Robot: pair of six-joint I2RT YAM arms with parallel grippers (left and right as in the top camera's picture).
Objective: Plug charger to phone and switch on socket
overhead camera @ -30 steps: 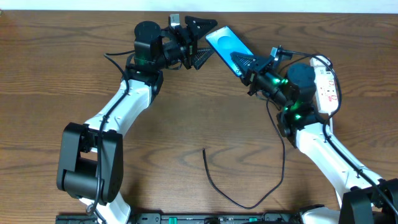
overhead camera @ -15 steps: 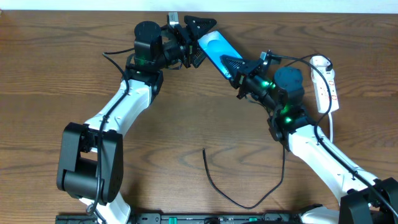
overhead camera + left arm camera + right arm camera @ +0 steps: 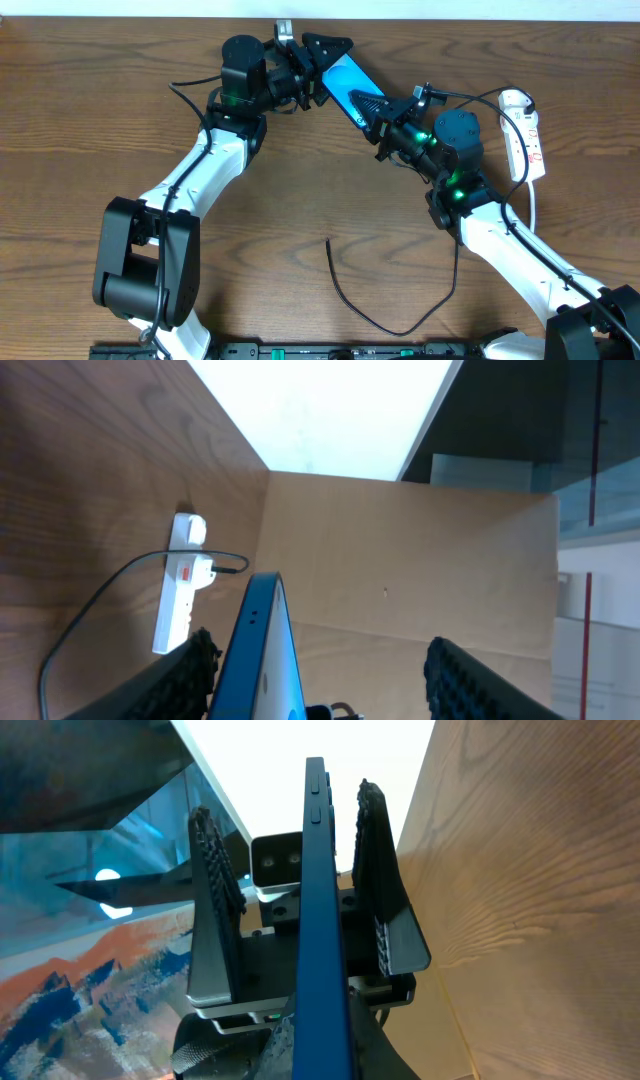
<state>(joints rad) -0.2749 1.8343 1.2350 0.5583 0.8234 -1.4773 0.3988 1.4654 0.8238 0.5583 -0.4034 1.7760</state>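
The phone (image 3: 343, 80) is held near the table's far edge, pinched at its lower end by the right gripper (image 3: 368, 105). The left gripper (image 3: 322, 66) straddles its upper end, jaws apart, one finger (image 3: 213, 880) clear of it. This handover likely wants the left pads square on the flat faces and firm before the right lets go. Charger (image 3: 390, 322) and socket (image 3: 522, 135) lie untouched.

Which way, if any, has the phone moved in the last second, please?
Yes. The phone has shifted left, farther from the power strip, toward the left gripper.
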